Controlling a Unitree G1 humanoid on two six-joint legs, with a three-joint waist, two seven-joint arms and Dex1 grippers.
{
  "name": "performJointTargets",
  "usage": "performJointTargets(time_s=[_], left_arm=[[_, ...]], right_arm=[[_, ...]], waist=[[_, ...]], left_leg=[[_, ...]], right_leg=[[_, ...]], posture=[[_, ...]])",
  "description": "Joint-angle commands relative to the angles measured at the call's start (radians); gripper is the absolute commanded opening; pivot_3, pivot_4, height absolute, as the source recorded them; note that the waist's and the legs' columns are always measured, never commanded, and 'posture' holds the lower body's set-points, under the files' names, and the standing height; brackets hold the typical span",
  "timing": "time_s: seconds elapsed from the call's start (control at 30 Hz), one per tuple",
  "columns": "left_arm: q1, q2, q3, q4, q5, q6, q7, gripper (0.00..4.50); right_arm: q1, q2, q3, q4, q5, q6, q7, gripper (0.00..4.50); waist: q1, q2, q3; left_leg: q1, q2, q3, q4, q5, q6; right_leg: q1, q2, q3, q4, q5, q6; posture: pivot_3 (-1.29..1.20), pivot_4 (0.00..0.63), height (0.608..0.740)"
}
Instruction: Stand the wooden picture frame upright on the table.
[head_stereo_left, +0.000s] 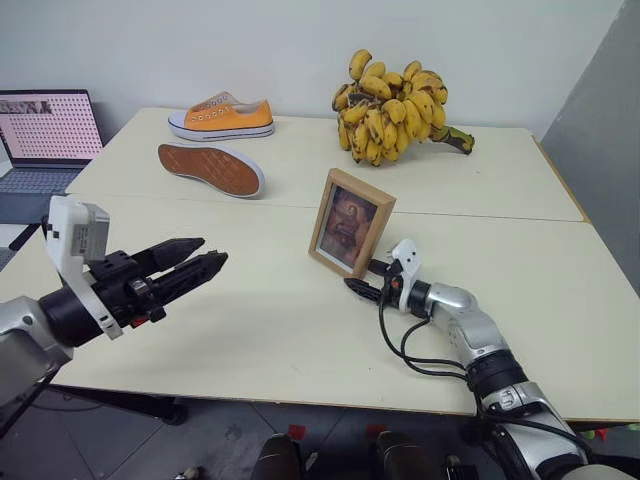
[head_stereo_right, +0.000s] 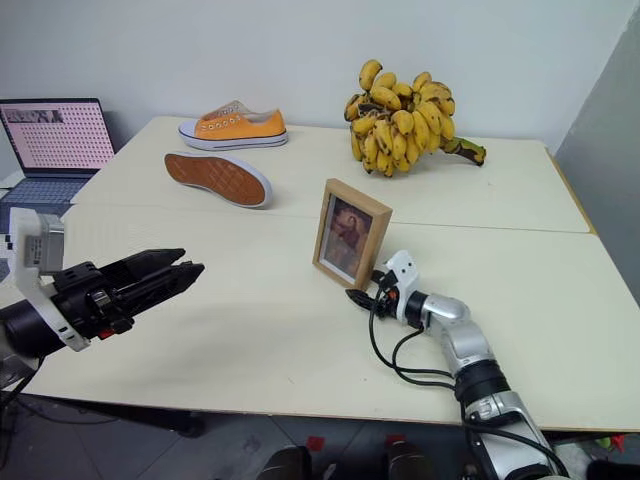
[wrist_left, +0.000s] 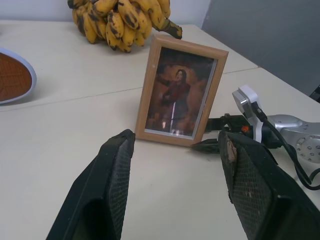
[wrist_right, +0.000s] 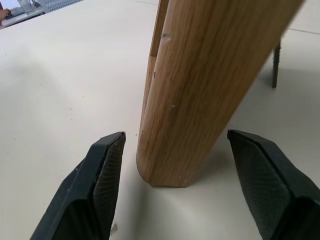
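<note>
Right claw (wrist_right: 172, 185) released, fingers straddling the light wooden picture frame (head_stereo_left: 350, 221), upright mid cream table (head_stereo_left: 250, 340). Left claw (head_stereo_left: 190, 262) spread, near-left. I'd fear a withdrawing finger toppling it.

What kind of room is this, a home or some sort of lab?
Probably a lab or test room rather than a home. A plain cream table against a bare wall holds unrelated props: a bunch of bananas, orange sneakers and a picture frame. An open laptop sits beside it.
</note>
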Motion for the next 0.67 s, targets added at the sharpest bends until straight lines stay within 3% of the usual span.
performJointTargets(time_s=[0.03, 0.33, 0.67], left_arm=[[-0.015, -0.013, -0.033, -0.027, 0.042, -0.062, -0.008, 2.85], [-0.055, -0.034, -0.169, 0.001, 0.165, -0.126, -0.049, 2.85], [-0.170, -0.040, -0.248, 0.079, 0.188, -0.109, -0.039, 2.85]], right_arm=[[0.042, -0.072, -0.010, -0.138, -0.017, 0.048, 0.020, 3.42], [0.128, -0.322, -0.087, -0.524, 0.068, 0.284, 0.101, 3.42], [0.085, -0.307, -0.145, -0.656, 0.145, 0.445, 0.007, 3.42]], waist=[[0.001, 0.000, 0.000], [-0.001, 0.000, 0.001], [-0.002, 0.000, 0.001]], left_leg=[[0.000, 0.000, 0.000, 0.000, 0.000, 0.000], [-0.001, 0.000, 0.001, 0.000, 0.000, 0.000], [-0.003, 0.001, 0.001, 0.000, 0.000, 0.000]], right_leg=[[0.000, 0.000, 0.000, -0.001, 0.000, 0.000], [-0.001, 0.000, 0.001, -0.001, -0.002, 0.003], [-0.001, 0.001, 0.001, -0.003, -0.003, 0.004]], posture=[[0.00, 0.150, 0.740], [0.00, 0.150, 0.740], [0.00, 0.150, 0.740]])
